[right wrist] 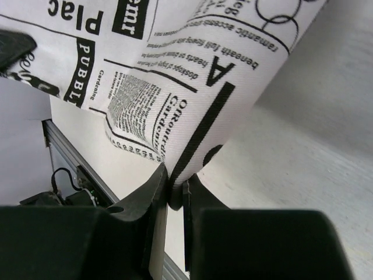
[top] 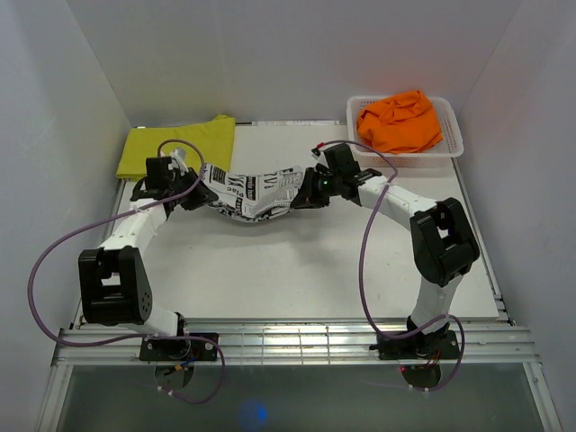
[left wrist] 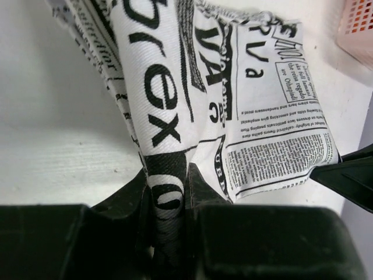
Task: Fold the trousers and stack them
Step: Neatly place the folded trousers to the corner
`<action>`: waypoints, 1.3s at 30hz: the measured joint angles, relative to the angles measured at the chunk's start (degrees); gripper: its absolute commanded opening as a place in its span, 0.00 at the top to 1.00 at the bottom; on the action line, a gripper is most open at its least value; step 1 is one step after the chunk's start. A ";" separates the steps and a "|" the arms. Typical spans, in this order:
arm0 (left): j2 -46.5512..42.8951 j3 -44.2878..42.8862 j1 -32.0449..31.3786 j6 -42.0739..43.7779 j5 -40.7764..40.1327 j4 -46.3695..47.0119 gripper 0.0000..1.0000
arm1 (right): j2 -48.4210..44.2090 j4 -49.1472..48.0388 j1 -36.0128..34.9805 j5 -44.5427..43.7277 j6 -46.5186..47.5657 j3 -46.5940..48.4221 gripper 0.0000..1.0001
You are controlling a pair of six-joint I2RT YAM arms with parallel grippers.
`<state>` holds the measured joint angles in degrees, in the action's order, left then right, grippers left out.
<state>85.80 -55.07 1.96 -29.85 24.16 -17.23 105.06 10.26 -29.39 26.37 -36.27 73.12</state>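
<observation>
Print trousers (top: 252, 191) hang slung between the arms near the surface's (top: 297, 270) far edge. The left jaws and right jaws each clamp tight on one end, I'd guess to stack them, already folded, on the yellow pair. Yellow pair (top: 175, 144) sits in the far-left corner, orange pair (top: 400, 121) in the far-right basket (top: 450, 151).

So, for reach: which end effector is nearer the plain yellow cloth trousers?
Left. The left end effector hangs just beside the yellow trousers; the right end effector is well to their right.
</observation>
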 measured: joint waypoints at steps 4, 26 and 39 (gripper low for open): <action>-2.05 -4.61 -0.04 6.16 -2.56 -1.95 1.00 | -0.46 0.85 -3.26 -3.58 4.17 4.72 0.92; 10.69 -23.52 10.43 18.03 -11.28 16.79 1.00 | 21.27 -9.79 -8.52 -9.73 26.45 39.71 0.92; 29.53 -27.61 19.43 13.84 -6.95 31.76 1.00 | 46.47 -27.34 -14.16 -18.71 30.77 59.39 0.92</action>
<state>115.33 -82.67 21.39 -16.01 17.21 14.52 151.52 -17.08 -43.55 7.66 -5.50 132.51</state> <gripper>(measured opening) 0.269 0.155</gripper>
